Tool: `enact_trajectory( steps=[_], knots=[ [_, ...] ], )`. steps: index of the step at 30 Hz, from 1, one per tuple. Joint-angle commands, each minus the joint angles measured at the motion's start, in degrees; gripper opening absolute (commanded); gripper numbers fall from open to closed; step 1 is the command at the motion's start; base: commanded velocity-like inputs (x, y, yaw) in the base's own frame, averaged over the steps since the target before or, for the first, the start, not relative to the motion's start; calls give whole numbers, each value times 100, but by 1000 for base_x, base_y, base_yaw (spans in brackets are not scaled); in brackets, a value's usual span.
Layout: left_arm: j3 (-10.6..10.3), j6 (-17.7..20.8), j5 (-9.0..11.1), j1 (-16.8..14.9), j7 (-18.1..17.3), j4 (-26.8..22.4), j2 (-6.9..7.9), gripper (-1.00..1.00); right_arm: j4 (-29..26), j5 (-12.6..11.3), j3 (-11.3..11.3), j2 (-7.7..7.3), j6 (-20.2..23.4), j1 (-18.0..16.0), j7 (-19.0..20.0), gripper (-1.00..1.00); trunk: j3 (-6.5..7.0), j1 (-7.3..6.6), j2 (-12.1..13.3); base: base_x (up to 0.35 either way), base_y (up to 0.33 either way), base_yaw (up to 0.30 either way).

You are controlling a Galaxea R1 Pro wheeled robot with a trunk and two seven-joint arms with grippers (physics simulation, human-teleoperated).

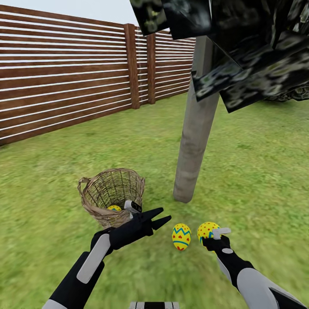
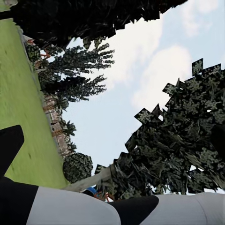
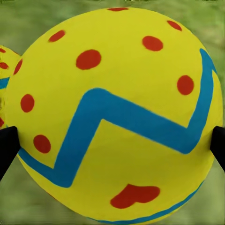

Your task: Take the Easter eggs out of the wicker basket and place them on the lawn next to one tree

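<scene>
The brown wicker basket (image 1: 110,193) stands on the lawn (image 1: 257,171) left of the tree (image 1: 195,128), with one yellow Easter egg (image 1: 114,208) showing inside it. A second Easter egg (image 1: 181,236) lies on the grass in front of the trunk. Just right of it, my right gripper (image 1: 209,236) is shut on a third Easter egg (image 1: 207,230), low over the grass. In the right wrist view that egg (image 3: 112,112) sits between the dark fingertips (image 3: 7,150). My left gripper (image 1: 159,216) is open and holds nothing, between the basket and the lying egg.
A brown slatted fence (image 1: 64,73) runs along the left and back. Dark foliage (image 1: 240,47) hangs low over the trunk. The left wrist view looks up at sky, leaf planes (image 2: 183,140) and a strip of lawn (image 2: 23,108). Grass stretches away on the right.
</scene>
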Motion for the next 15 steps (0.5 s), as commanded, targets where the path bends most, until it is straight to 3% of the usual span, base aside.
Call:
enact_trajectory(
  steps=[1,5,8,15],
  knots=[
    [-1,26,21,-3,-7,2,1,100,9,60,-45,2,-31,-5,-2,-100,-4,-1,-2,0,0,0],
    [-1,22,24,-3,-9,9,5,100,-1,61,-44,8,-32,-5,11,-100,-4,-1,-2,0,0,0],
    [-1,22,24,-2,-1,11,3,100,-10,63,-44,11,-17,-5,4,-100,-4,-1,-2,209,-178,28],
    [-1,22,24,-3,-1,11,0,100,-12,63,-44,9,-16,-5,-41,-100,-4,-1,-2,295,-188,270]
  ],
)
